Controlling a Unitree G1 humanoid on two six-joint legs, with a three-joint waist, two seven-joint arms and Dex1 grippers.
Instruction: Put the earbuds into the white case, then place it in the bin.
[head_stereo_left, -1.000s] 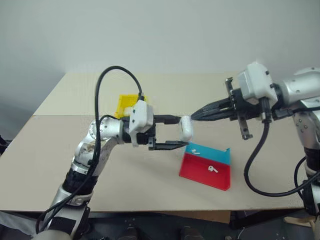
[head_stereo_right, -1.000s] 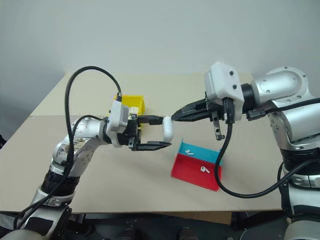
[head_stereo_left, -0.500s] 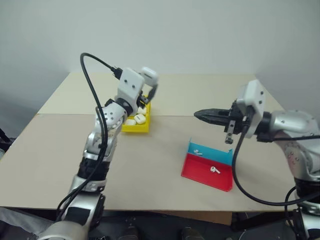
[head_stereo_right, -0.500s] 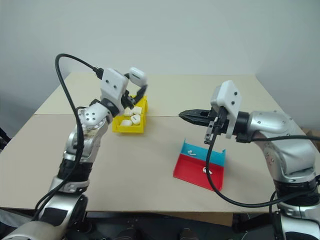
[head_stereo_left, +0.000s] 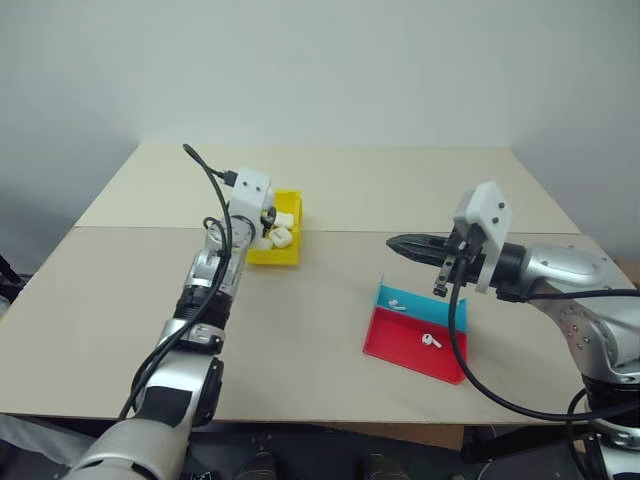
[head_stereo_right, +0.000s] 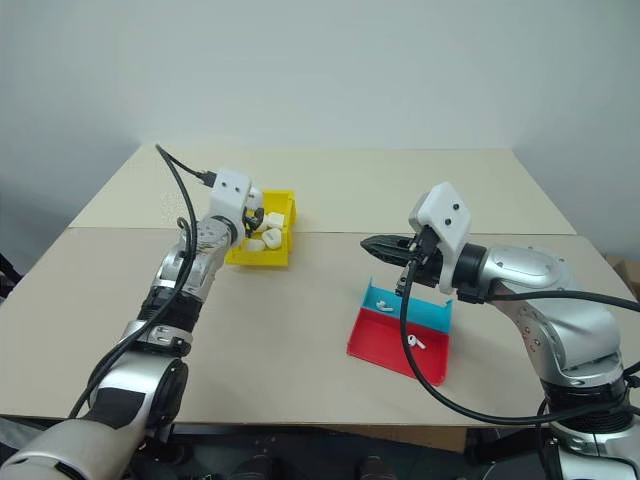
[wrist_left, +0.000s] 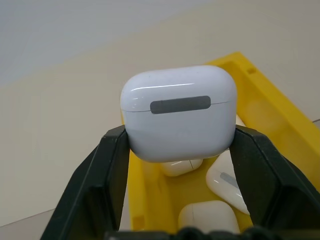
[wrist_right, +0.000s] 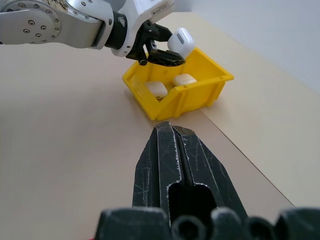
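I hold the white case (wrist_left: 178, 112) clamped between the left gripper (wrist_left: 180, 150) fingers directly over the bin (wrist_right: 200, 75), positioned for release among other cases. I keep the right gripper (wrist_right: 172, 131) fully closed, empty.

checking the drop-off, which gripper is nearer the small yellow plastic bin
Left. The left gripper holds a white case over the yellow bin; the right gripper is off beside the red and blue tray.

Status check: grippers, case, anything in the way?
Left gripper holding white case, above yellow bin. Right gripper shut, empty. Other cases in bin; nothing blocking.
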